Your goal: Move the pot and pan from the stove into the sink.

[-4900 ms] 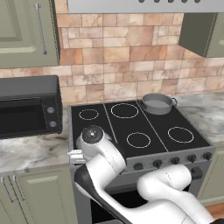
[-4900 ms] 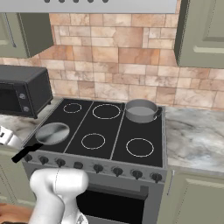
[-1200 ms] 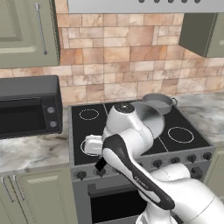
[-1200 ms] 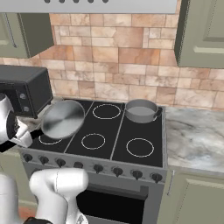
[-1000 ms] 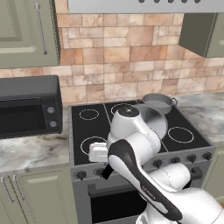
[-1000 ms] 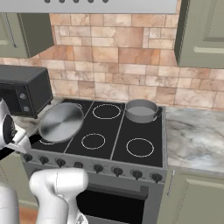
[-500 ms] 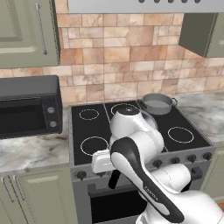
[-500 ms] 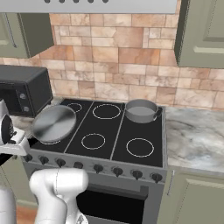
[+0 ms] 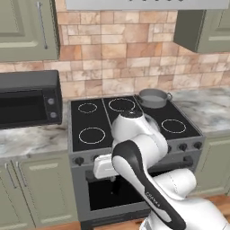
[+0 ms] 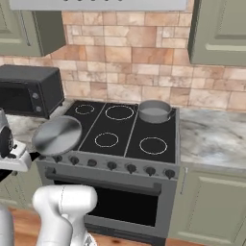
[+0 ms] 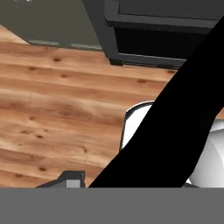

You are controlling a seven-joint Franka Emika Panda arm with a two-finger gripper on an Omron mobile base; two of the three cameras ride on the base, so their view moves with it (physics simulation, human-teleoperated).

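The black glass stove carries the grey pot on its back right burner. A marbled bench flanks it; a dark microwave, apparently, rests on the left stretch.

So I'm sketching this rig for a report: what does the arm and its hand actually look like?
The arm is glossy white, built of fat rounded links, with dark grey bands at the joints and small dark lettering along one link. The hand is a boxy white block; its dark fingers are hard to make out.
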